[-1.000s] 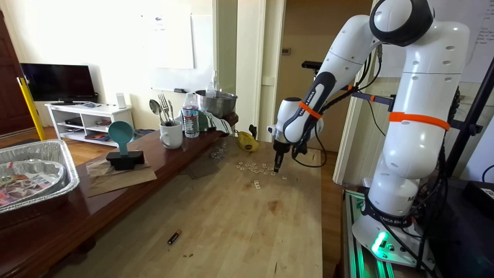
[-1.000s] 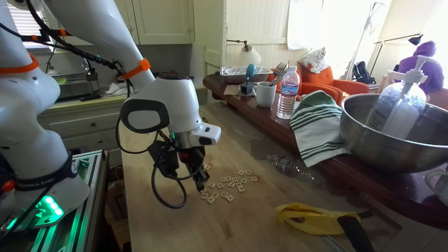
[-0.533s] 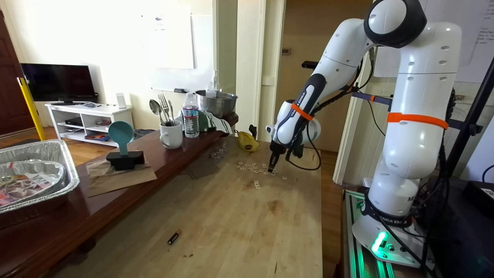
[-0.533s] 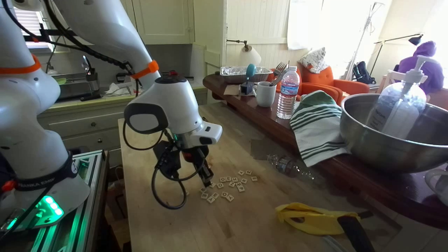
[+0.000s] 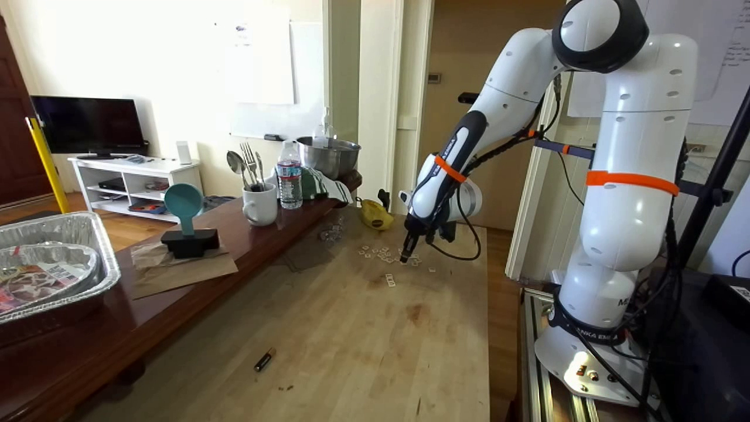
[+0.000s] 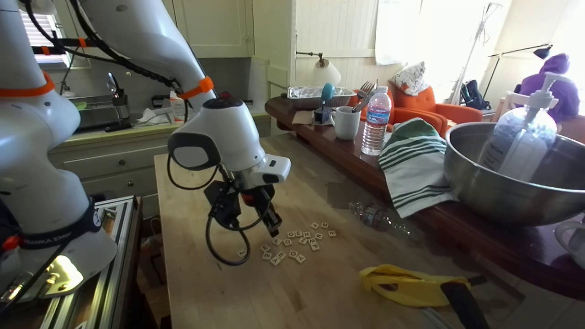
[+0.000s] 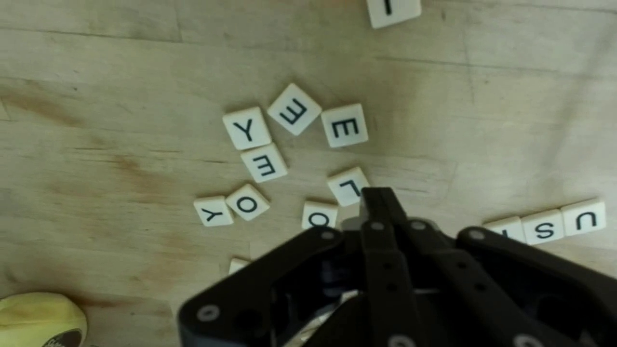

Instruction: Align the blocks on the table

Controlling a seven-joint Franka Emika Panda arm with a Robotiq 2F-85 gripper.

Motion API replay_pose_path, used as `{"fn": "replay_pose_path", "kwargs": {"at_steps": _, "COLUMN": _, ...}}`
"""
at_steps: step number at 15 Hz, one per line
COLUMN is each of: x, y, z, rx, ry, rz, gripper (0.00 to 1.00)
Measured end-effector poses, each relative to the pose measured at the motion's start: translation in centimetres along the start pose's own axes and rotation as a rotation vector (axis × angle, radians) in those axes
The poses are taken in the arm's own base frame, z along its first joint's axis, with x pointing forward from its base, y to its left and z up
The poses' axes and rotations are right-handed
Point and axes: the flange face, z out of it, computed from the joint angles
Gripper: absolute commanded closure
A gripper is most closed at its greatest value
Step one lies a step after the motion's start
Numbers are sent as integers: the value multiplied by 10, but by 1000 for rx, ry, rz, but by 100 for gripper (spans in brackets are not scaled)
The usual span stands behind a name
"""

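Observation:
The blocks are small cream letter tiles on the light wooden table (image 5: 351,340). Most lie loose and turned various ways, such as an E tile (image 7: 345,126) and a Y tile (image 7: 247,128) in the wrist view. A short straight row of tiles (image 7: 544,226) lies to the right there, partly behind the gripper; an exterior view shows this row (image 5: 390,280) too. My gripper (image 7: 377,193) is shut with nothing visible between its fingers. Its tip overlaps a corner of the L tile (image 7: 346,185); whether they touch I cannot tell. An O tile (image 7: 319,214) is partly covered.
A yellow bag (image 6: 406,285) and a clear bottle (image 6: 374,214) lie on the table beyond the tiles. A battery (image 5: 265,359) lies at the other end. Along one side runs a raised dark ledge (image 5: 246,240) bearing a mug (image 6: 346,123) and a steel bowl (image 6: 512,196).
The shut gripper has swung across the tiles, leftward in an exterior view, uncovering a few of them. The tiles look unmoved. The light on the robot's base has turned from green to yellowish white.

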Motion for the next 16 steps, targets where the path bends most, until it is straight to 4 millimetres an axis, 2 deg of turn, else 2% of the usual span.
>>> {"fn": "replay_pose_path", "kwargs": {"at_steps": 5, "x": -10, "y": 14, "z": 6, "rx": -17, "ry": -5, "rz": 15, "gripper": 100}}
{"fn": "replay_pose_path", "kwargs": {"at_steps": 12, "x": 7, "y": 11, "z": 3, "rx": -25, "ry": 51, "rz": 24, "gripper": 100}}
{"fn": "replay_pose_path", "kwargs": {"at_steps": 16, "x": 5, "y": 12, "z": 12, "rx": -12, "ry": 41, "rz": 19, "gripper": 100}}
